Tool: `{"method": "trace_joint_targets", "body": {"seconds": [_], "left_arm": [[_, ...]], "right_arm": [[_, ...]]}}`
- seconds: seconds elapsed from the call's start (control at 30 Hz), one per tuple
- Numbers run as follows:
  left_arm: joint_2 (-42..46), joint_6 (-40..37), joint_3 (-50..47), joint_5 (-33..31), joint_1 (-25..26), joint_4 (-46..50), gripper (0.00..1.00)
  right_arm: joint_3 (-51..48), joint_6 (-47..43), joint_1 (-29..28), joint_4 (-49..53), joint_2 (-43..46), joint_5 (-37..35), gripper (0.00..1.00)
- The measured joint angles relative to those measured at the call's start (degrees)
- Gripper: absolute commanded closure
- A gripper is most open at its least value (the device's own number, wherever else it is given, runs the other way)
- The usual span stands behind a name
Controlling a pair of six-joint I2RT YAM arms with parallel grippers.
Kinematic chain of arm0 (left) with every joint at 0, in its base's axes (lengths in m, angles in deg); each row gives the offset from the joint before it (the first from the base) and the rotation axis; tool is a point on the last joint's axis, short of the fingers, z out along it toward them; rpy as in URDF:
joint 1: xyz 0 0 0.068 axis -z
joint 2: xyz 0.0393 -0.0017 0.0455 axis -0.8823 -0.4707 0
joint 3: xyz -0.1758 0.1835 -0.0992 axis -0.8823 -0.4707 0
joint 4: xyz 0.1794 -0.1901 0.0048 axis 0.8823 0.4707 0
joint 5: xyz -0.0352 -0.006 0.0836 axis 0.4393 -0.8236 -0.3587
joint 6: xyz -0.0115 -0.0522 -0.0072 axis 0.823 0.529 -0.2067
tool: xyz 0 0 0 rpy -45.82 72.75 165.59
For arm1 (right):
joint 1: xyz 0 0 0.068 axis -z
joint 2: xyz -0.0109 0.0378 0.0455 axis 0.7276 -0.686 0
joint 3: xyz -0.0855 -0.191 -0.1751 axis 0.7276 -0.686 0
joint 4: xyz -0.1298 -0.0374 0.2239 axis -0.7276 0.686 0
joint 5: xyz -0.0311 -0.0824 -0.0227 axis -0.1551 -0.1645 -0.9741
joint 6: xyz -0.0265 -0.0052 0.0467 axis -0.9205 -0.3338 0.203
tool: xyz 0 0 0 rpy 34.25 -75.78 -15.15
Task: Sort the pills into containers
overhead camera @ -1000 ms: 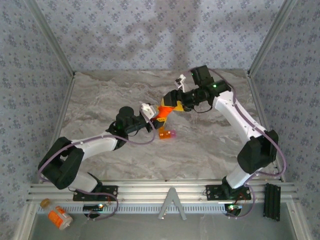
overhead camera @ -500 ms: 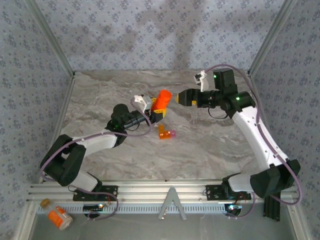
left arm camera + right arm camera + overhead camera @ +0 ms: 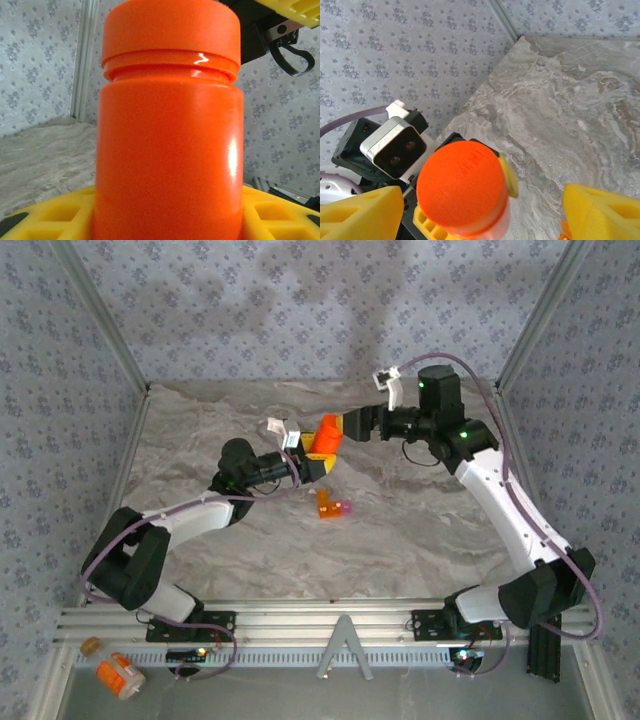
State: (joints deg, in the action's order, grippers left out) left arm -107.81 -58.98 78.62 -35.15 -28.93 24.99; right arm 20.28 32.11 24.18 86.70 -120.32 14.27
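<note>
My left gripper point(image 3: 316, 460) is shut on the orange pill bottle point(image 3: 323, 435), holding it upright above the middle of the table. In the left wrist view the bottle point(image 3: 170, 130) stands between the yellow fingers point(image 3: 47, 215). My right gripper point(image 3: 354, 423) hovers open just right of the bottle's cap. Seen from the right wrist, the cap point(image 3: 462, 185) lies between the spread yellow fingers point(image 3: 605, 210) of that gripper point(image 3: 480, 212), touching neither. The tiny orange box with a pink end point(image 3: 334, 507) lies on the marble table point(image 3: 420, 530). The pills are hidden.
A clear bottle with an orange label point(image 3: 120, 675) lies off the table at the near left, beside the rail point(image 3: 300, 625). Patterned walls point(image 3: 60, 390) enclose the table on three sides. The left wrist's camera housing point(image 3: 395, 145) sits close behind the cap.
The left gripper carried the bottle a little up and toward the back. The right gripper drew away to the right, then came back beside the cap, still open.
</note>
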Motion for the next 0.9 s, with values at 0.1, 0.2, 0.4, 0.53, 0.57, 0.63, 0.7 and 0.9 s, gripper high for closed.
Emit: {"method": "trace_joint_targets", "body": {"seconds": [0.1, 0.2, 0.4, 0.53, 0.57, 0.63, 0.7, 0.9], "left_arm": [[-0.3, 0.8, 0.3, 1.1, 0.0, 0.3, 1.00], [-0.3, 1.4, 0.5, 2.0, 0.0, 0.4, 1.00], [-0.3, 1.6, 0.6, 2.3, 0.0, 0.8, 1.00], [-0.3, 1.6, 0.6, 2.3, 0.0, 1.0, 1.00], [-0.3, 1.6, 0.7, 2.3, 0.0, 1.1, 1.00], [-0.3, 1.6, 0.7, 2.3, 0.0, 1.2, 1.00], [-0.3, 1.6, 0.8, 2.3, 0.0, 1.3, 1.00], [-0.3, 1.6, 1.6, 2.3, 0.0, 1.6, 1.00]], "right_arm": [[0.8, -0.2, -1.2, -0.1, -1.0, 0.3, 0.16], [1.5, -0.5, -1.7, -0.2, -1.6, 0.6, 0.17], [1.7, -0.7, -1.8, -0.1, -2.1, 0.9, 0.21], [1.7, -0.9, -1.9, 0.2, -2.3, 1.0, 0.24], [1.7, -1.0, -1.9, 0.3, -2.3, 1.0, 0.25], [1.7, -1.1, -1.9, 0.5, -2.3, 1.4, 0.25], [1.7, -1.1, -2.0, 0.6, -2.3, 1.6, 0.25], [1.7, -1.3, -2.5, 1.0, -2.3, 2.5, 0.29]]}}
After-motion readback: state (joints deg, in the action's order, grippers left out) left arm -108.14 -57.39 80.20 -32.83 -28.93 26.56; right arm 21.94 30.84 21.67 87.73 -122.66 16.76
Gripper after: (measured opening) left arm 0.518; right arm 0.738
